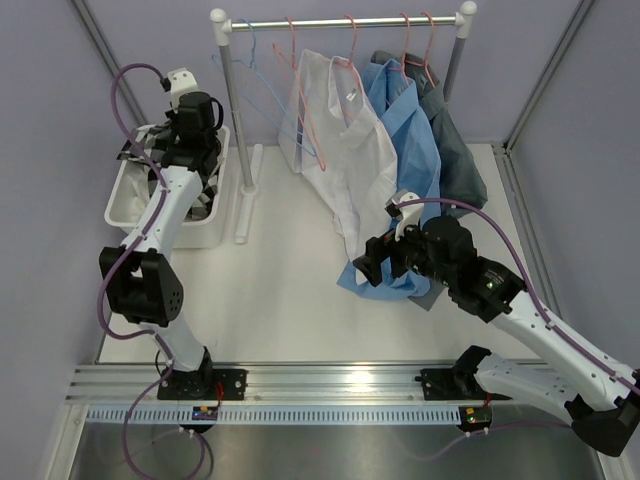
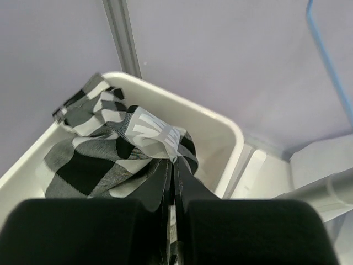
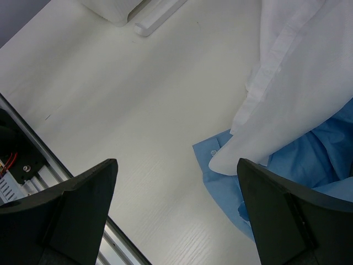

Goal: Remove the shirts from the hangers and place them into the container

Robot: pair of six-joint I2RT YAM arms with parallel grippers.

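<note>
Plainly, the white table (image 1: 290, 300) took up most of the top view, with the metal rail (image 1: 340, 21) standing at its far side. Three shirts hung from the rail on the right. The white shirt (image 1: 350, 160) was in front, the light blue shirt (image 1: 412, 150) was behind it, and the dark grey shirt (image 1: 458, 160) was farthest right. The lower parts of the white and blue shirts reached the tabletop and lay crumpled there.

The container (image 1: 120, 205) sat at the far left of the table, just beside the rail's left post. The black-and-white check shirt (image 2: 94, 165) lay bunched inside it, one corner draped over the far rim.

Pink hangers (image 1: 305, 110) hung along the rail, one of them bare to the left of the white shirt. A bare light blue hanger (image 2: 326, 55) hung nearest the left post.

The left gripper (image 2: 175, 182) hung over the container with its jaws pressed together, and a fold of the check shirt was pinched between them. The right gripper (image 3: 176, 204) was well above the table with its jaws spread wide and nothing in them. One of its fingers (image 3: 287, 221) stood near the shirts' trailing hems, though whether it touched them could not be told.
</note>
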